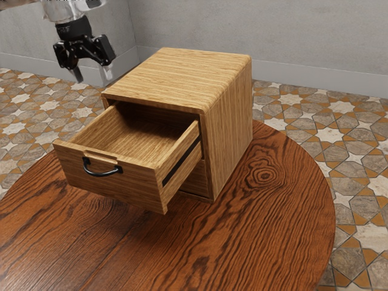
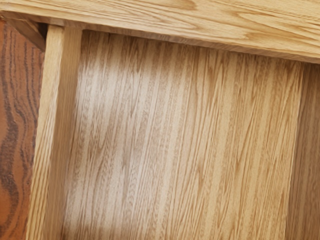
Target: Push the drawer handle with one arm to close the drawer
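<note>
My gripper [image 1: 92,73] hangs at the upper left of the exterior view, fingers apart with nothing between them, higher than the drawer and clear of it. The upper drawer [image 1: 115,185] of the light wooden cabinet [image 1: 176,76] stands pulled far out. Its black curved handle [image 1: 104,172] is on the front panel, with no contact from my gripper. From above, the wrist view takes in the drawer's bare inside floor [image 2: 180,140], one side wall [image 2: 52,135] and the cabinet's top edge [image 2: 200,20].
The cabinet stands on a round, dark-grained wooden table [image 1: 267,224]. Below the pulled-out drawer, a lower drawer [image 1: 197,177] sits inside the cabinet. Patterned floor tiles [image 1: 339,130] and a grey wall [image 1: 303,36] lie beyond the table.
</note>
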Robot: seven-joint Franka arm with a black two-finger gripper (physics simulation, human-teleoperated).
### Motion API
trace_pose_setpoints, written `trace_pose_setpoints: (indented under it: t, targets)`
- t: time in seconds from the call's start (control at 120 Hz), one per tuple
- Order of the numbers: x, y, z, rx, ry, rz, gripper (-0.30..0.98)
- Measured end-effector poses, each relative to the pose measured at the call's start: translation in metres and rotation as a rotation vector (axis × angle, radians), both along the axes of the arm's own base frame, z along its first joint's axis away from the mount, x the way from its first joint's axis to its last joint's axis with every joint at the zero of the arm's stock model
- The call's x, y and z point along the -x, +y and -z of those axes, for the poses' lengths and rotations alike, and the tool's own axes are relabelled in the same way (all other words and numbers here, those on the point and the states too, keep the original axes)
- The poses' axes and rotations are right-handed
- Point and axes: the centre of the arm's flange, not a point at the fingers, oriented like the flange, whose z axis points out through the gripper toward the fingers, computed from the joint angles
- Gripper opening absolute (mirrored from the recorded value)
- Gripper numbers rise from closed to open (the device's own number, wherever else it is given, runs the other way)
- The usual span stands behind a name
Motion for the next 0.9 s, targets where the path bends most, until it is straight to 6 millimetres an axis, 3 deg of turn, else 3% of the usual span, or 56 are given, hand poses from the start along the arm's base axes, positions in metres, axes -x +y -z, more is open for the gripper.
trace_pose_setpoints:
  t: [0.1, 0.15, 0.2, 0.267, 0.325, 0.375, 0.425, 0.5, 0.667, 0.8, 0.9]
  targets:
    - [0.007, 0.005, -0.008, -0.009, -0.026, -0.005, 0.69]
    - [0.028, 0.000, -0.016, -0.015, -0.030, 0.009, 0.69]
    - [0.072, -0.014, -0.020, -0.029, -0.025, 0.031, 0.69]
    - [0.146, -0.070, -0.005, -0.079, -0.026, 0.129, 0.68]
    - [0.210, -0.097, 0.013, -0.136, -0.057, 0.170, 0.66]
    - [0.245, -0.107, 0.034, -0.169, -0.077, 0.177, 0.62]
    - [0.263, -0.109, 0.050, -0.185, -0.090, 0.170, 0.56]
    - [0.268, -0.109, 0.069, -0.189, -0.086, 0.151, 0.45]
    - [0.235, -0.112, 0.109, -0.147, -0.008, 0.086, 0.25]
    - [0.212, -0.111, 0.131, -0.145, 0.017, 0.046, 0.13]
    - [0.203, -0.111, 0.137, -0.149, 0.009, 0.023, 0.06]
